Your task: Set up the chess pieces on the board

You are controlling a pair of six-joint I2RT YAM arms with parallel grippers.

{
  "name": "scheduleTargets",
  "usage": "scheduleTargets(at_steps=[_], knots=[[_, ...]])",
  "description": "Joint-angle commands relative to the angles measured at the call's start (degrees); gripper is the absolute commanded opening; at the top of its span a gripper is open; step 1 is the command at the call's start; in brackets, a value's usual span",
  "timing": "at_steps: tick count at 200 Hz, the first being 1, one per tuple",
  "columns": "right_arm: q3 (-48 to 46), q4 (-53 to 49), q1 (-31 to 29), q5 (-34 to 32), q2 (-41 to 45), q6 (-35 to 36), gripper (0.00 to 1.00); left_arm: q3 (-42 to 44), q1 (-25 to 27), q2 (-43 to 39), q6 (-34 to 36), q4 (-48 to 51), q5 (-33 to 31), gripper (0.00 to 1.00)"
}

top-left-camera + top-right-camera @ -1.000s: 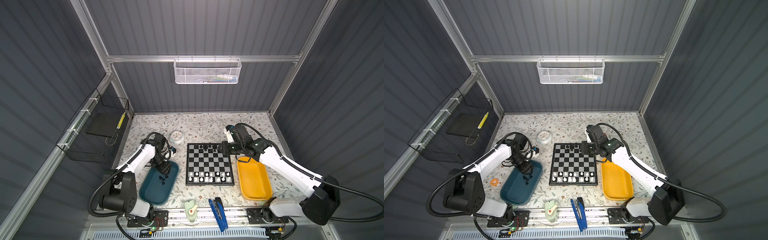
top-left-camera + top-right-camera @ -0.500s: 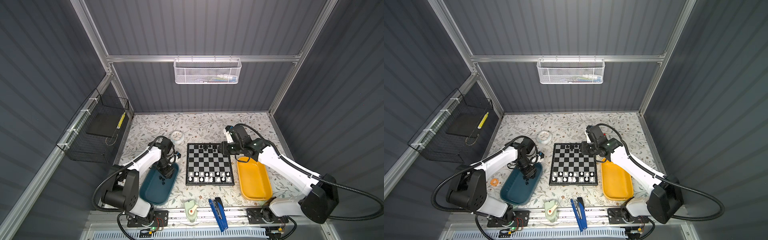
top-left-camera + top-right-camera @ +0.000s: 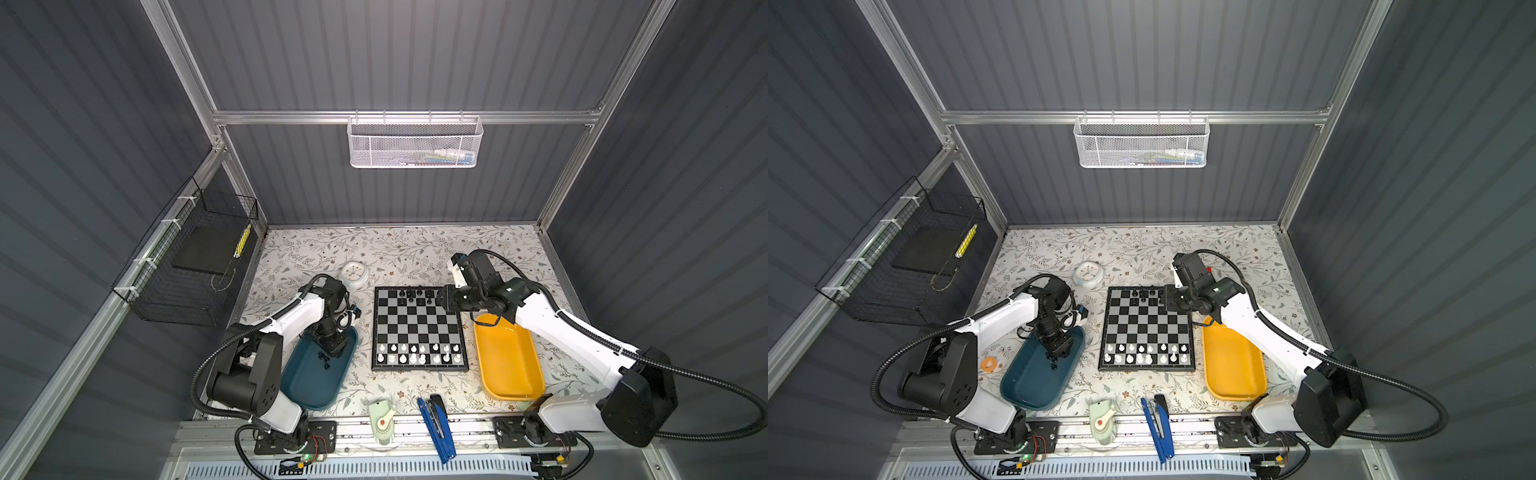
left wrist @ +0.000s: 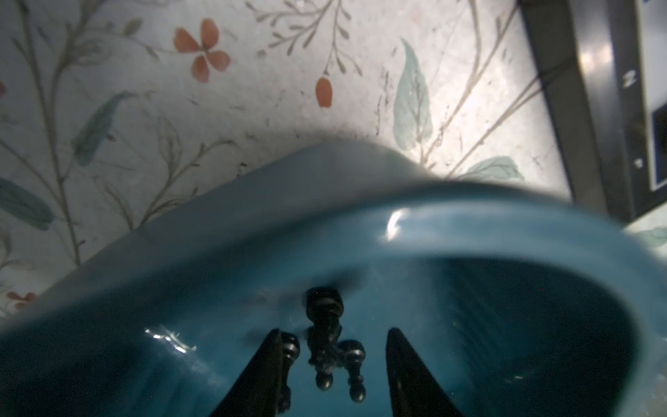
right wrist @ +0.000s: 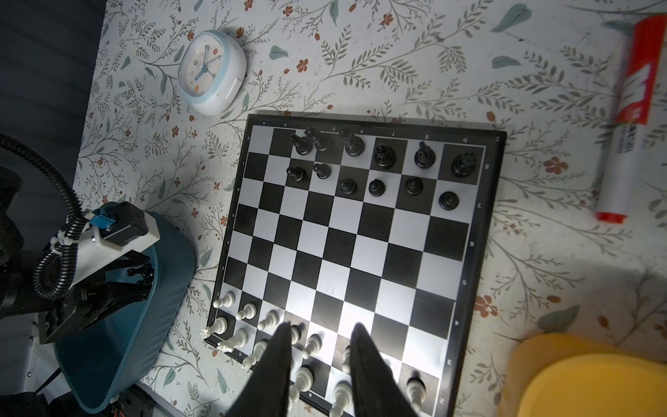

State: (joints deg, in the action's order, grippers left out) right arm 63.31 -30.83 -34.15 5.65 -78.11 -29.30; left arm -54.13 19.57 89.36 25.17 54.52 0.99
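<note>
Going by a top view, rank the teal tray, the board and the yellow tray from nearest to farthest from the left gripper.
1. teal tray: the left gripper is down inside its far end.
2. board: next over, mid-table.
3. yellow tray: beyond the board, on the right.

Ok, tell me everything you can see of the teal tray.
The teal tray is an oblong, glossy, plastic-looking dish with rounded corners and a raised rim. It lies flat on the floral table, left of the chessboard and apart from it. A few black chess pieces lie at its far end. The left gripper reaches down into it, jaws apart around those pieces; whether it touches the tray is unclear.
</note>
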Motion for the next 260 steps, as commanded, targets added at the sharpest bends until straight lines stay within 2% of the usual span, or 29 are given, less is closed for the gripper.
scheduleTargets(at_steps=[1, 67, 87, 133, 168, 217, 260], knots=[[-0.82, 0.25, 0.25, 0.15, -0.39, 1.01, 0.3, 0.59, 0.25, 0.55, -0.65, 0.34, -0.02, 0.47], [-1.17, 0.31, 0.31, 0.1, -0.39, 1.22, 0.3, 0.51, 0.73, 2.12, -0.4, 0.4, -0.63, 0.41], [-1.19, 0.35, 0.24, 0.13, -0.4, 1.24, 0.3, 0.69, 0.9, 1.89, -0.61, 0.01, -1.22, 0.35], [-0.92, 0.37, 0.38, 0.26, -0.69, 1.62, 0.3, 0.69, 1.34, 2.11, -0.97, -0.07, -1.74, 0.34], [-0.78, 0.3, 0.48, 0.33, -0.94, 1.87, 0.3, 0.69, 1.43, 2.04, -0.89, -0.13, -1.79, 0.22], [-0.73, 0.28, 0.56, 0.74, -1.17, 1.88, 0.3, 0.46, 1.55, 1.95, -1.13, -0.3, -2.05, 0.17], [-0.81, 0.56, 0.55, 2.85, -0.71, 2.75, 0.3, 0.28, 1.61, 2.04, -1.24, -0.23, -2.36, 0.07]])
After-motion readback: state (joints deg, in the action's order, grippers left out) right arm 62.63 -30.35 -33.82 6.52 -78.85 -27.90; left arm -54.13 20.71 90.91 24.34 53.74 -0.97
